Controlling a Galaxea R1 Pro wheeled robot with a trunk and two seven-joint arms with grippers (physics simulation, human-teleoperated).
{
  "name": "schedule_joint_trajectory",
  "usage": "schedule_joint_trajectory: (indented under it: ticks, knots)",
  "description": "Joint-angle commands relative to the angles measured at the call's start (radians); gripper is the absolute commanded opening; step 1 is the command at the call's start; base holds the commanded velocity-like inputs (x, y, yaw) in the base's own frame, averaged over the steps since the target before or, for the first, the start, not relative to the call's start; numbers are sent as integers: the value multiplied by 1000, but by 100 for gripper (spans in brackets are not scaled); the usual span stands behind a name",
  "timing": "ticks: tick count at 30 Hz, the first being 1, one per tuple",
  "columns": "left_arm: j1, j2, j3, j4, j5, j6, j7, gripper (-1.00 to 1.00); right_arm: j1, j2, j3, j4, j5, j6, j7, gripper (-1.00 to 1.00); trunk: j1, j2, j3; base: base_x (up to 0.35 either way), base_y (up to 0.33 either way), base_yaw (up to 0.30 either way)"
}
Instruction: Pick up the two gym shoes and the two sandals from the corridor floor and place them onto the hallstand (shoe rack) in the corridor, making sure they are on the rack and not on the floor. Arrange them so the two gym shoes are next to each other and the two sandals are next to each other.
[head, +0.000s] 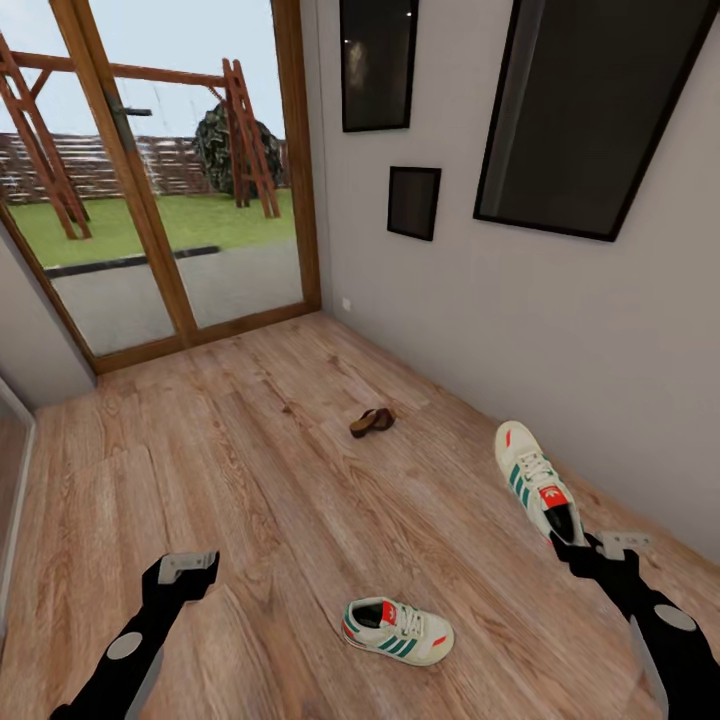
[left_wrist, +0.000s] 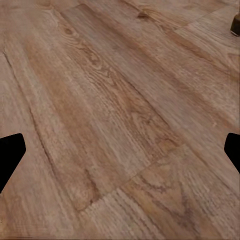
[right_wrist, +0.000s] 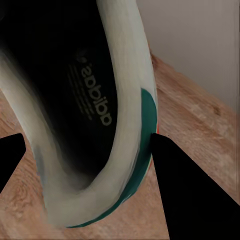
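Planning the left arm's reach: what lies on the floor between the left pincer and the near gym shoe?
Nothing: in the head view only bare floor separates the left pincer from the near gym shoe.

I see the corridor floor (head: 250, 480) as matt wood-grain planking with knots. Both gym shoes (head: 398, 631) (head: 537, 482) look like smooth cream leather, their green stripes faintly glossy. The wall (head: 560, 330) is flat matt paint.
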Motion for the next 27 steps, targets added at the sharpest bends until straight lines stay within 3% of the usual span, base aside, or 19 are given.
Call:
schedule_joint_trajectory:
  ticks: [1,8,15,27]
  knots:
    - [5,0,3,0,-1,-9,0,100,-1,-1,-4,-7,10,3,7,-100,0,0,-1,106,0,0]
    - [17,5,-16,-3,18,-21,34,100,-1,-14,-3,-44,9,3,7,-100,0,0,-1,287,0,-110]
    - [15,31,-50,-3,13,-18,-5,100,-1,-14,-3,-44,9,3,7,-100,0,0,-1,125,0,-286]
    - [13,99,-51,-3,-50,-14,-72,100,-1,-15,-3,-42,9,3,7,-100,0,0,-1,5,0,-299]
